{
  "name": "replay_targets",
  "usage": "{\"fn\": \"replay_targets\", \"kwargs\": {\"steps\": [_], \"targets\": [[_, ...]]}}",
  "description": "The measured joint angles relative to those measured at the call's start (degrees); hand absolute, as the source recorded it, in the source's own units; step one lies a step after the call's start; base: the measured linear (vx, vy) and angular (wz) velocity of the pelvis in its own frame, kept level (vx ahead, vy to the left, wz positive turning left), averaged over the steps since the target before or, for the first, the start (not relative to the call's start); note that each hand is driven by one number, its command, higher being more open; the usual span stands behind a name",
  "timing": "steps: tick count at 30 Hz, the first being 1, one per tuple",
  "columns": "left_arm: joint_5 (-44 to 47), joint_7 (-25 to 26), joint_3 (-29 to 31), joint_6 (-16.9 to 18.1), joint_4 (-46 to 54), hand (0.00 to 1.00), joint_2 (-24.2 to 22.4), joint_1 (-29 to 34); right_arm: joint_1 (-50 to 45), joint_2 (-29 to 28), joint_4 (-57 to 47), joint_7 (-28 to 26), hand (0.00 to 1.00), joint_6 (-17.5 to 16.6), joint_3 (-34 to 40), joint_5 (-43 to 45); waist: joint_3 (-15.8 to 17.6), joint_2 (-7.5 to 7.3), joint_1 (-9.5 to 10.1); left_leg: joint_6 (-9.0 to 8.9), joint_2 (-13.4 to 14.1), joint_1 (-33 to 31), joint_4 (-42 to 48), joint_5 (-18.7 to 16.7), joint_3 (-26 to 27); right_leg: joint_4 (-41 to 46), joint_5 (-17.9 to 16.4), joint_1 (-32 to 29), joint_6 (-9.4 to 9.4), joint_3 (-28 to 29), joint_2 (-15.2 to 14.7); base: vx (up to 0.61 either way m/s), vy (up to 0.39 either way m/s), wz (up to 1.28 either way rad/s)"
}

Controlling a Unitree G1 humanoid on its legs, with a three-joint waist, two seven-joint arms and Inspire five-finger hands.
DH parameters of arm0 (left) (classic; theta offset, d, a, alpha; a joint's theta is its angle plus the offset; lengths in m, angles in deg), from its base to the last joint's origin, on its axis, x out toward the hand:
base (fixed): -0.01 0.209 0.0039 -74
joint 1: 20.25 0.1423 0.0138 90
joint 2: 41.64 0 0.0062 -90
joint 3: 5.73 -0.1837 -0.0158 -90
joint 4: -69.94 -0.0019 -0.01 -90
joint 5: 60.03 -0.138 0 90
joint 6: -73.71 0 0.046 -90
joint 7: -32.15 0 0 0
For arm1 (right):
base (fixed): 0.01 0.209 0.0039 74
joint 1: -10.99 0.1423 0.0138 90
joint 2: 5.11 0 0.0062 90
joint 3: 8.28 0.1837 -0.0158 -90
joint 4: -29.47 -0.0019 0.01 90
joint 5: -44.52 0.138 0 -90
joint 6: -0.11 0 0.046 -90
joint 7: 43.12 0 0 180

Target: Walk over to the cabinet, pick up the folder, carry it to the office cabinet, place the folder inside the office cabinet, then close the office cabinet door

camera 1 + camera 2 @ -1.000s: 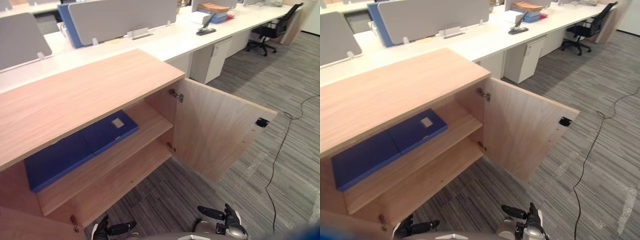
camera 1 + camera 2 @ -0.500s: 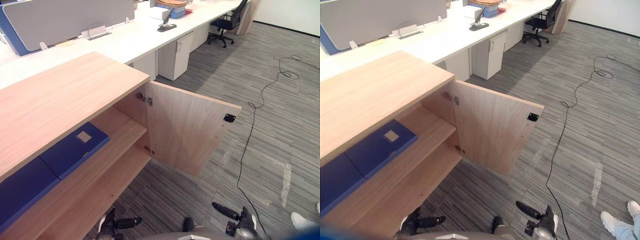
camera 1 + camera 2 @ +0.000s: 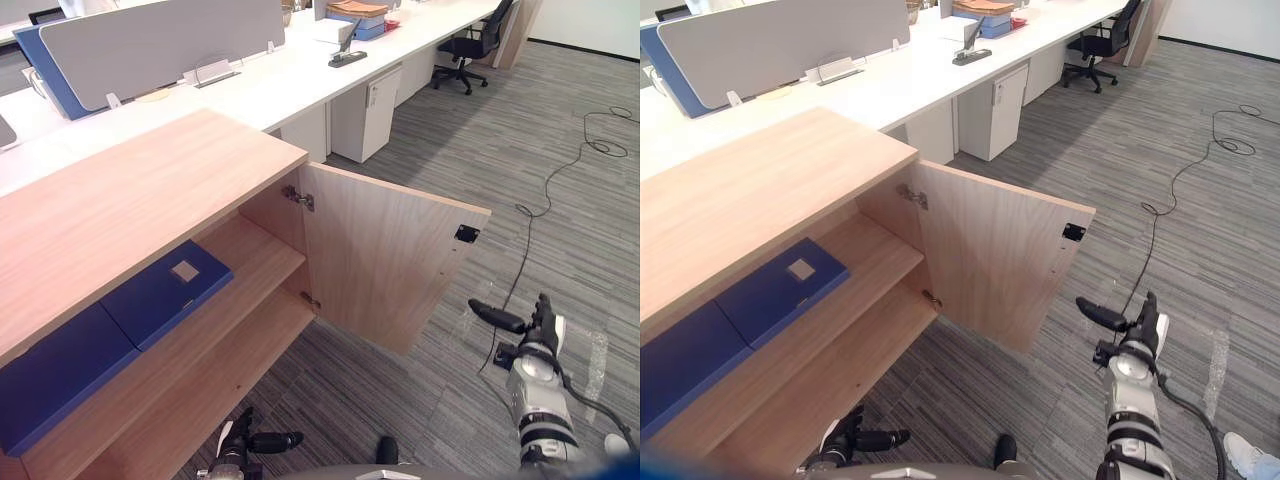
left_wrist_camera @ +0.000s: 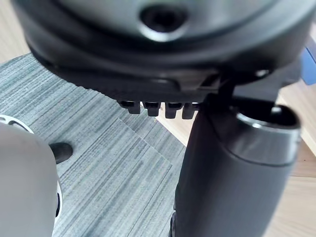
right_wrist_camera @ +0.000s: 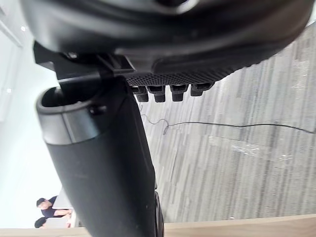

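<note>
Presently we are noting the left hand (image 3: 238, 446) hanging low over the carpet (image 3: 480, 150), fingers relaxed and holding nothing. We are seeing the right hand (image 3: 537, 338) held higher, near the open cabinet door (image 3: 390, 255), fingers straight and empty. We are finding the blue folder (image 3: 165, 292) lying flat on the upper shelf (image 3: 262, 262) inside the office cabinet (image 3: 130, 195). White desks (image 3: 290, 85) are standing beyond.
</note>
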Motion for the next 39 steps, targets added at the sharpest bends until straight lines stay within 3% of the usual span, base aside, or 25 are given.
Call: {"fn": "replay_targets", "kwargs": {"steps": [10,12,14,15,16,17,18,19,20,21,23,25,27,30,33,39], "targets": [[0.0,-0.4,0.5,-0.8,-0.2,1.00,0.0,-0.5,4.6,0.9,1.7,0.5,1.00,-0.3,0.0,2.0,0.8,1.19,-0.05,-0.04,0.3,0.0,0.6,-0.3,-1.2,0.1,0.0,0.0,-0.36,0.5,0.6,0.00,0.004,-0.02],[0.1,-0.4,2.6,-1.1,-0.3,1.00,0.0,-0.4,3.3,0.0,1.1,0.6,1.00,-0.5,-0.1,2.5,0.9,1.46,-0.08,-0.88,2.4,-1.8,6.4,-2.8,-1.3,0.1,-0.9,0.3,-0.89,0.9,1.5,0.01,-0.019,-0.16],[2.3,-0.3,6.5,-1.7,-0.3,1.00,-0.1,-0.4,-0.5,-2.6,-3.2,0.9,1.00,-0.7,-0.4,2.4,2.0,1.33,0.12,0.37,5.6,-9.2,24.7,-4.5,-5.6,2.4,-2.5,0.1,-1.66,2.8,2.4,0.00,-0.056,-0.37],[2.6,-0.1,7.2,-1.8,-0.4,1.00,-0.2,-0.4,-1.4,-2.8,-4.4,0.9,1.00,-0.7,-0.5,2.3,2.4,1.89,0.18,0.94,6.0,-10.8,29.0,-4.1,-8.0,3.4,-3.1,0.1,-1.84,3.6,2.7,-0.02,0.003,-0.63],[3.4,0.6,8.4,-1.7,-0.6,1.00,-0.7,0.0,-2.8,-3.2,-6.5,1.1,1.00,-0.9,-0.7,2.3,3.4,2.83,0.22,2.73,5.7,-13.3,35.9,-3.9,-13.7,5.1,-4.1,0.3,-2.27,5.4,3.2,-0.01,0.092,-0.89],[3.5,1.0,9.3,-1.7,-1.1,1.00,-1.0,0.7,-3.9,-3.7,-7.2,1.5,1.00,-1.3,-1.2,2.1,3.6,3.50,0.38,1.40,3.3,-13.8,37.3,-7.5,-19.4,6.1,-4.6,0.1,-2.56,7.8,3.7,-0.01,0.125,-0.99],[3.5,1.2,9.3,-1.7,-1.3,1.00,-1.0,1.1,-4.4,-4.0,-7.4,1.7,1.00,-1.3,-1.3,1.9,3.6,3.48,0.43,0.67,1.5,-14.1,36.7,-9.4,-22.2,6.3,-4.6,-0.2,-2.58,9.1,3.7,0.00,0.179,-1.16],[3.5,1.6,9.4,-1.5,-1.2,1.00,-1.1,2.1,-5.3,-4.3,-7.8,1.7,1.00,-1.3,-1.5,0.7,3.7,3.40,0.65,-0.43,-2.1,-14.7,33.5,-12.0,-27.5,6.6,-4.7,-1.1,-2.59,11.8,4.0,0.00,0.157,-1.23],[3.6,1.6,9.5,-1.2,-1.0,1.00,-1.6,2.8,-6.9,-4.3,-9.5,1.6,1.00,-1.3,-2.6,-0.1,3.5,3.81,0.73,-0.77,-4.6,-14.8,27.3,-12.8,-32.2,6.6,-4.6,-2.1,-2.48,14.3,4.9,0.01,0.195,-1.44],[3.9,1.7,10.6,-1.0,-0.7,1.00,-3.1,3.3,-9.4,-4.4,-12.8,1.1,1.00,-1.4,-2.9,-0.6,3.4,5.91,0.75,1.00,-4.4,-15.0,20.9,-10.9,-35.0,5.9,-3.9,-2.5,-1.55,15.9,7.1,0.01,0.174,-1.22],[4.0,1.7,11.6,-0.7,-0.7,1.00,-3.3,4.0,-11.9,-6.8,-14.8,0.8,1.00,-1.5,-2.9,-2.3,3.1,5.69,1.39,2.11,-3.5,-14.2,19.5,-10.0,-32.6,7.7,-3.4,-3.7,-0.93,18.0,7.9,0.04,0.142,-0.81],[3.9,1.6,11.6,-0.2,-0.5,1.00,-2.7,3.5,-13.7,-8.6,-16.9,0.5,1.00,-1.5,-3.6,-2.2,3.1,3.89,1.37,1.93,-3.8,-11.3,15.1,-8.3,-30.2,8.3,-4.7,-3.7,-1.02,20.0,7.2,0.11,0.059,-0.52],[3.4,1.5,11.5,-0.1,-0.5,1.00,-3.0,3.8,-15.5,-8.4,-19.1,-0.8,1.00,-2.0,-7.3,-2.2,0.7,4.22,0.73,1.68,-4.1,-9.7,7.4,-4.8,-29.2,3.2,-2.5,-3.6,-0.80,20.8,6.3,0.16,-0.017,-0.24],[3.4,1.6,11.4,0.1,-0.5,1.00,-3.3,2.7,-15.5,-8.2,-19.1,-2.7,1.00,-2.5,-11.5,-2.3,0.2,5.01,0.58,1.12,-3.5,-8.1,3.3,-2.4,-29.0,1.9,-1.8,-3.5,-1.07,20.9,6.9,0.15,-0.039,-0.01],[3.5,1.5,10.7,0.2,-0.3,1.00,-3.3,1.7,-14.8,-8.3,-19.1,-4.3,1.00,-2.8,-16.0,-2.7,0.3,4.75,0.86,1.03,-2.8,-6.8,3.0,-2.3,-28.3,1.9,-2.0,-2.9,-1.39,21.4,7.7,0.15,-0.024,-0.09],[3.5,1.5,8.1,1.4,-0.2,1.00,-4.0,0.8,-13.0,-8.3,-17.8,-5.1,1.00,-3.5,-17.0,-4.5,0.4,4.12,0.86,1.05,-3.4,-6.7,2.9,-2.3,-27.9,1.5,-1.9,-2.8,-1.22,22.3,7.6,0.02,0.044,-0.09]]}}
